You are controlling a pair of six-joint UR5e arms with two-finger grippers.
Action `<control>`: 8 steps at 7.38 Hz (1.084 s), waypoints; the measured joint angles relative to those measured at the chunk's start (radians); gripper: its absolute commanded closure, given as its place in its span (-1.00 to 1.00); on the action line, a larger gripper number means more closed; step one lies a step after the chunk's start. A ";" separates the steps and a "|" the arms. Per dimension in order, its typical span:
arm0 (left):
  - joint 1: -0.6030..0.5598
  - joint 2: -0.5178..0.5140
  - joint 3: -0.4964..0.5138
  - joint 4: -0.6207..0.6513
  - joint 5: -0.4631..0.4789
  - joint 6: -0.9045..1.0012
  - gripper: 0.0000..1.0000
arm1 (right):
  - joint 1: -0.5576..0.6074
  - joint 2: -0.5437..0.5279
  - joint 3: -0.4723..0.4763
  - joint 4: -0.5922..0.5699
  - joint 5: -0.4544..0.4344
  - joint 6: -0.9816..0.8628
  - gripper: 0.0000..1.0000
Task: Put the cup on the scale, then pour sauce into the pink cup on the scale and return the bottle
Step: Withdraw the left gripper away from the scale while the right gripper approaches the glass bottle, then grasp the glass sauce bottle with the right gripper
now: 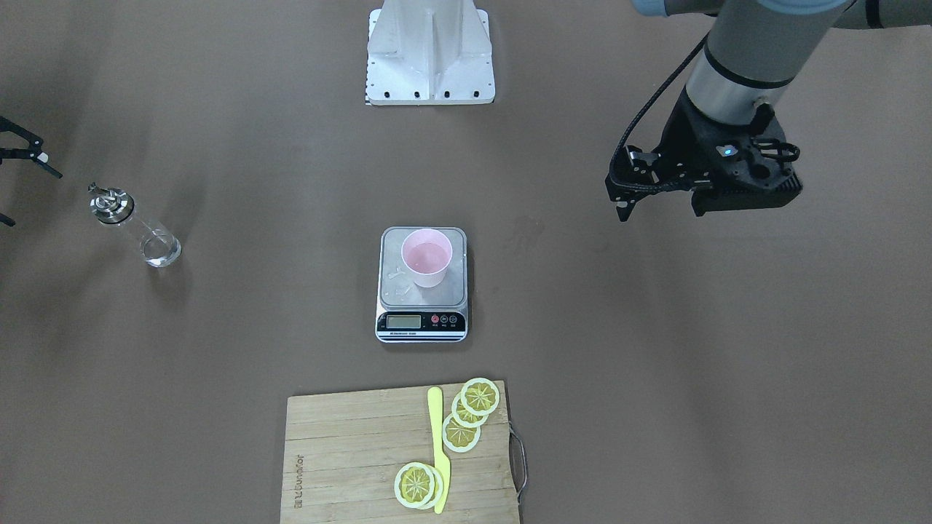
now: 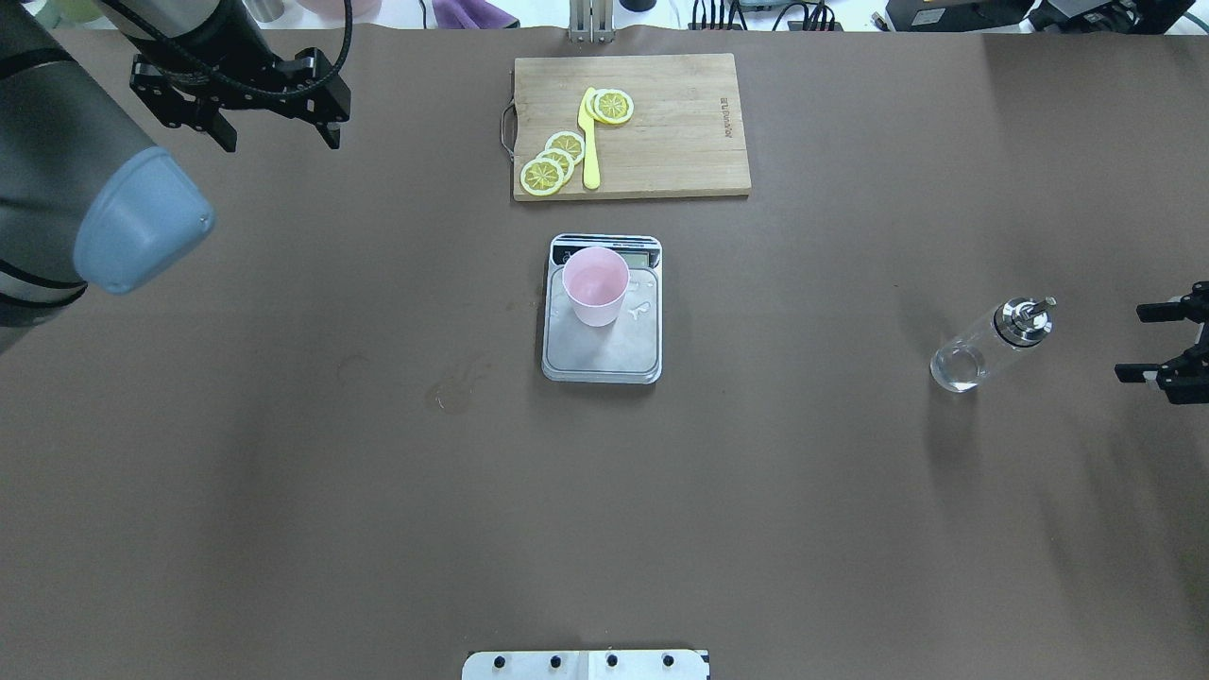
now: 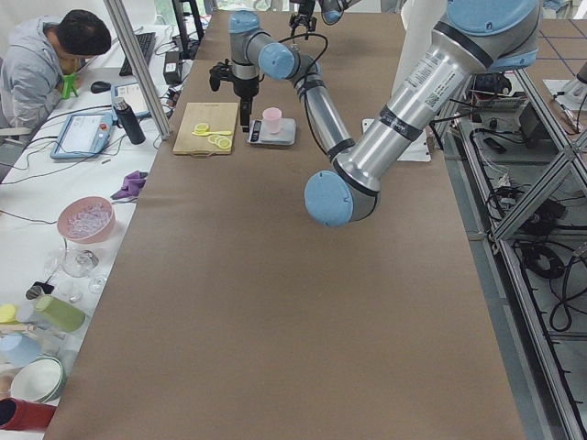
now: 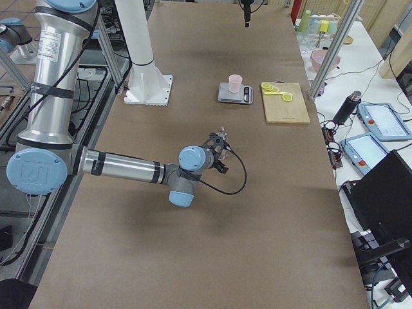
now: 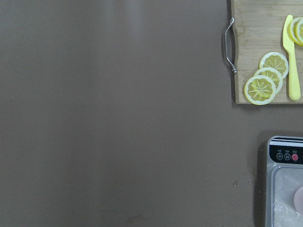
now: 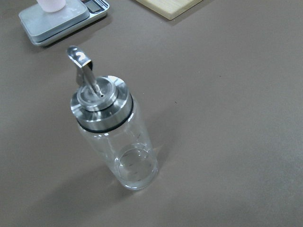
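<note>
While cup (image 1: 427, 256) stands on scale (image 1: 451, 291), cutting board (image 1: 349, 437) mark unreadable

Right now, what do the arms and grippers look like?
The left arm and right arm are silver-grey tubes with pale blue joint caps and black rings. The left gripper and right gripper are black, two-finger. A black braided cable runs to the left wrist; a small blue light sits on the left gripper.

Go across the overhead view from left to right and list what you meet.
left gripper → scale with the cup standing on it → bottle → right gripper
</note>
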 measured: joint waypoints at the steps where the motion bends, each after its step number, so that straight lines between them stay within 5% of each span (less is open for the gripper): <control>1: -0.007 0.002 0.000 0.006 0.000 0.001 -0.96 | -0.008 -0.001 -0.005 0.044 -0.028 0.026 -0.95; 8: -0.035 0.000 0.017 0.018 0.003 0.004 -0.96 | -0.229 0.005 -0.008 0.204 -0.259 0.118 -0.93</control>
